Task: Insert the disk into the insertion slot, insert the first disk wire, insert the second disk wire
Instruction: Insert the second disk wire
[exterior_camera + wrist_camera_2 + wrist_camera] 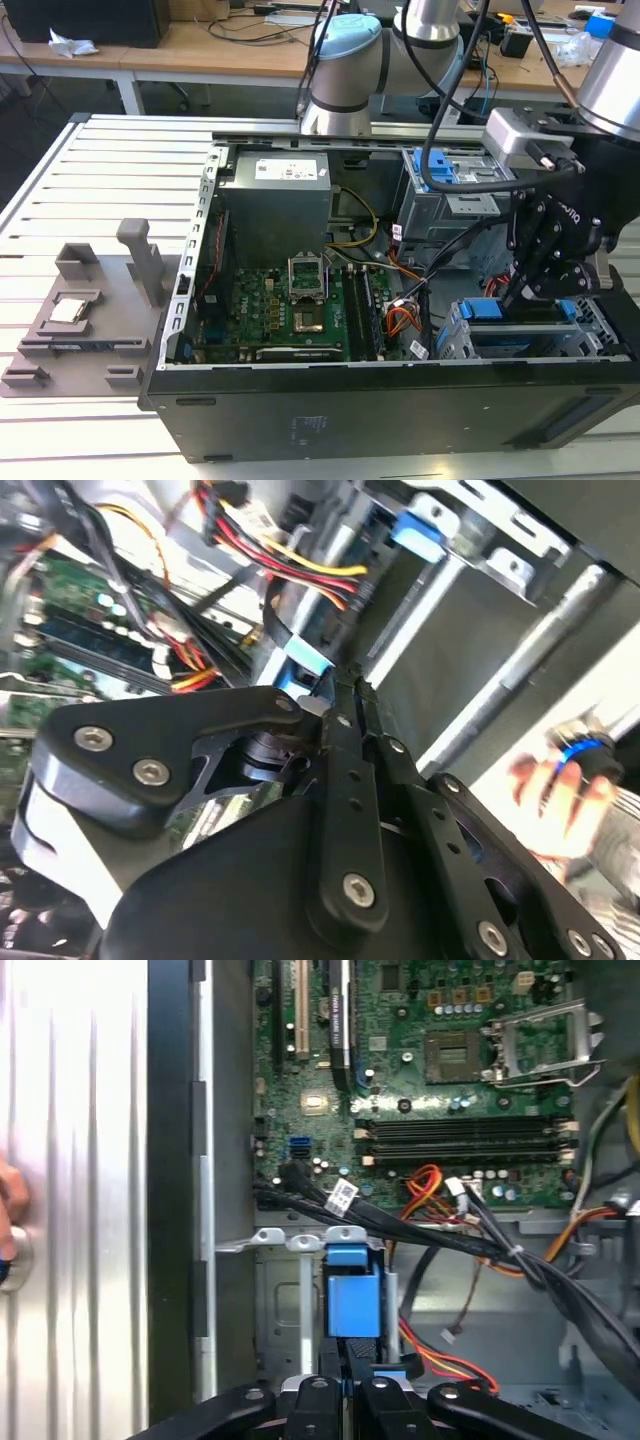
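Gripper (522, 296) fingers are pressed together on the disk's (527, 310) blue edge, down at the insertion slot (520, 338).

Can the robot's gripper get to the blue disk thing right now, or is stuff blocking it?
Probably yes. The gripper already sits right at the disk, at the top of the insertion slot. The black cables run beside it, not across it.
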Action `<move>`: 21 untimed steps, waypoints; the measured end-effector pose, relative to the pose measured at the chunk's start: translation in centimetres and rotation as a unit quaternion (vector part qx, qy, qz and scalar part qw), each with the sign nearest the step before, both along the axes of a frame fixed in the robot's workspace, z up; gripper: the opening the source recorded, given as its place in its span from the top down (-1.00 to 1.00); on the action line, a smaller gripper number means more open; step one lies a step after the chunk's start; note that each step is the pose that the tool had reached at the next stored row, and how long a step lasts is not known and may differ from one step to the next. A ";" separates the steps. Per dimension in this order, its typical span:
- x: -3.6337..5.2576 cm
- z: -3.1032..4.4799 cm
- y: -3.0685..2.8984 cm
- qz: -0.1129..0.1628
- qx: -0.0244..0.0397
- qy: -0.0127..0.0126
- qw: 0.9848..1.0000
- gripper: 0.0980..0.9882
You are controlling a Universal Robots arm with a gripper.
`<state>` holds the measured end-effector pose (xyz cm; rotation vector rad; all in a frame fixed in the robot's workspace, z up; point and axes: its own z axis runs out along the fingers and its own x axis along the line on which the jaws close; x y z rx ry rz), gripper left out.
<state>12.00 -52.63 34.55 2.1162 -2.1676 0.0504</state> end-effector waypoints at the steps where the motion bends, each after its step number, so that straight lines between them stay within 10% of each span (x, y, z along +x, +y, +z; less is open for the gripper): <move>1: 0.07 0.03 0.00 0.001 0.008 0.000 1.000 0.89; 8: 0.54 0.14 -0.35 0.006 0.043 0.000 0.999 0.89; 21: 1.30 -0.31 -0.65 0.008 0.047 0.001 0.999 0.89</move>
